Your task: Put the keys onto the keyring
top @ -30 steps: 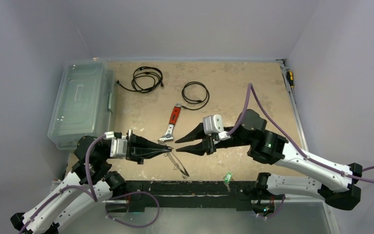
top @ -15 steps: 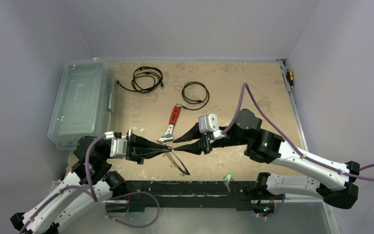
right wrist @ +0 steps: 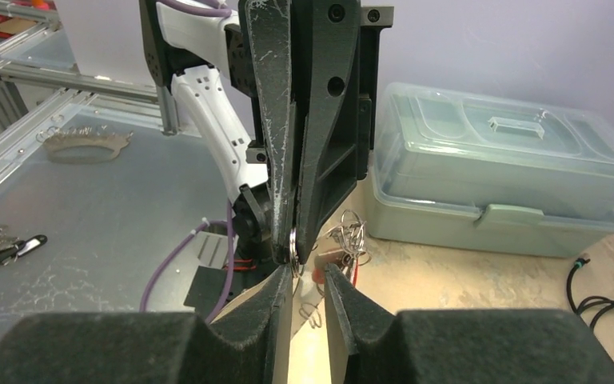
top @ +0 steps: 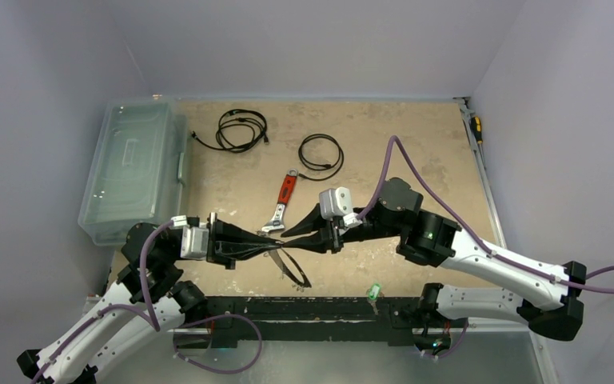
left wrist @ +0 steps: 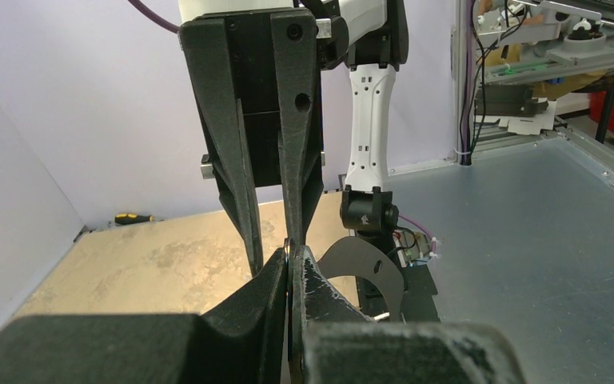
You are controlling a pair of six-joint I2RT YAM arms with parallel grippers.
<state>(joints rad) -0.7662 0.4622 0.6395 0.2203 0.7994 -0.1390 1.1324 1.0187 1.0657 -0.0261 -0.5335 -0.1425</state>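
The keyring (top: 295, 270) is a flat, curved metal plate with small wire rings along its edge. It hangs slantwise from the left fingers (top: 274, 248), above the near middle of the desk (top: 384, 120). Those fingers are pressed tight together, pinching the keyring by one of its small rings. From the right wrist camera you can see a small bunch of empty wire rings on it just beyond the tips; I can't count them.

The right fingers (top: 288, 237) meet the left ones nose to nose, their tips right at the pinched spot. They stand narrowly apart and I see nothing gripped between them.

One green-headed key (top: 374, 290) lies by itself on the black rail at the desk's near edge, well apart from the ring. I can't pick out a red-headed key for certain.

Counting the rest, there is one red-handled wrench (top: 282, 204) just behind the fingers and two black coiled cables (top: 221, 130) (top: 302, 156) farther back. One clear lidded box (top: 132, 164) sits at the left edge, and one yellow-and-black screwdriver (top: 475, 128) lies by the right wall.
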